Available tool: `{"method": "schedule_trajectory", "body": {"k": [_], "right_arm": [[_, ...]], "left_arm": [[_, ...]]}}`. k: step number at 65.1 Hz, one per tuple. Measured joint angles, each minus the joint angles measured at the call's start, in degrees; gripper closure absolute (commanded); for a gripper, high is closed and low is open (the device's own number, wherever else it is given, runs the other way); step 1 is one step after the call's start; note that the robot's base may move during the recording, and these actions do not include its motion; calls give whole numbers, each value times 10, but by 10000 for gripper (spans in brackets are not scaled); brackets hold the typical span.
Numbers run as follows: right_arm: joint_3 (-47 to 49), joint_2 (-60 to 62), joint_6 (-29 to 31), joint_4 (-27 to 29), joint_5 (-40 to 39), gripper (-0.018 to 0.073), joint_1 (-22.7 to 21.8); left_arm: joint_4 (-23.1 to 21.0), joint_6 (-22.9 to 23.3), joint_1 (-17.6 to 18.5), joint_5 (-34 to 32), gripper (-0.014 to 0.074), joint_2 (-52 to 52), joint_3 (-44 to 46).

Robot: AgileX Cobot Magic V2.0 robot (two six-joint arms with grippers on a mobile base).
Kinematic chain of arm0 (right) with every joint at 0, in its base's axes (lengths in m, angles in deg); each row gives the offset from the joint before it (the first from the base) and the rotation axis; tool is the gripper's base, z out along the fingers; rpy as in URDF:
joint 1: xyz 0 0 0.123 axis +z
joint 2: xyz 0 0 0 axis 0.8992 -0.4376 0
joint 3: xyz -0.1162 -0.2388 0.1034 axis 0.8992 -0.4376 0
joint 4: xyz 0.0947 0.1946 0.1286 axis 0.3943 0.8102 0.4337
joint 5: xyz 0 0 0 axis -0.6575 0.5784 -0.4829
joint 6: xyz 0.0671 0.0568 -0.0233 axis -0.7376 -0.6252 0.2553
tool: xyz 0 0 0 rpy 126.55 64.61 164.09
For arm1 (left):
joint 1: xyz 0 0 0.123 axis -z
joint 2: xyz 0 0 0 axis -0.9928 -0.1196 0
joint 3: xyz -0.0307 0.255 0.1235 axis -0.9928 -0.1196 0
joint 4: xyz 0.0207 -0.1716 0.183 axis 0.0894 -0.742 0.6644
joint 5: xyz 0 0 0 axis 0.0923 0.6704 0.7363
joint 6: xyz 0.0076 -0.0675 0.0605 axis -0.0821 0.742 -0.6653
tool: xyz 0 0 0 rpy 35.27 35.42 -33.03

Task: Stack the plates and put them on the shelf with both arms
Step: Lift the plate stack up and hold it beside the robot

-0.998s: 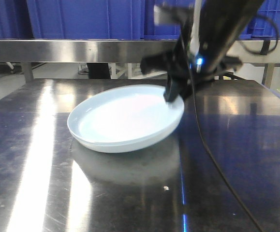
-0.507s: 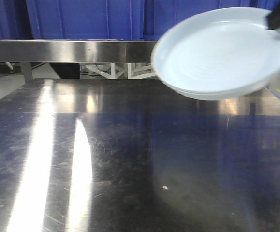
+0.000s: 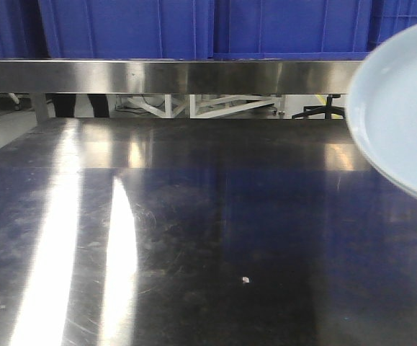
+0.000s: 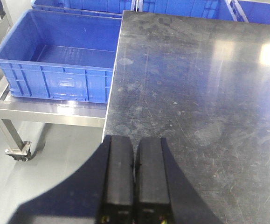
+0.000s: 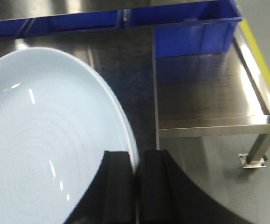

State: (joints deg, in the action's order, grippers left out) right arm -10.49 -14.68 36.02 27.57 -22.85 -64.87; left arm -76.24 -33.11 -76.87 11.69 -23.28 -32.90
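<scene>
At the far left, a blue crate [image 4: 55,60] was seen on a low steel rack beside the steel table [image 4: 195,93]. The left gripper [image 4: 135,142] was held over the table's near edge, its fingers [image 4: 121,172] pressed together with nothing between them. In the front view, a row of blue bins [image 3: 194,29] was ranged behind the table, and the pale plate [image 3: 402,115] was held raised at the right edge, cut off by the frame. Its rim was pinched between the nearly closed fingers [image 5: 118,186] of the right gripper [image 5: 138,156]. Whether a second plate lay beneath could not be told.
</scene>
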Motion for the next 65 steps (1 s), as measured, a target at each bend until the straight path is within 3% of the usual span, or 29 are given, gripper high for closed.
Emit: {"method": "schedule_trajectory", "body": {"k": [15,65], "right_arm": [[-25,55,0,0,7,503,-13],[-26,57,0,0,7,503,-13]], "left_arm": [[0,0,0,0,514,0,0],[0,0,0,0,514,0,0]]}}
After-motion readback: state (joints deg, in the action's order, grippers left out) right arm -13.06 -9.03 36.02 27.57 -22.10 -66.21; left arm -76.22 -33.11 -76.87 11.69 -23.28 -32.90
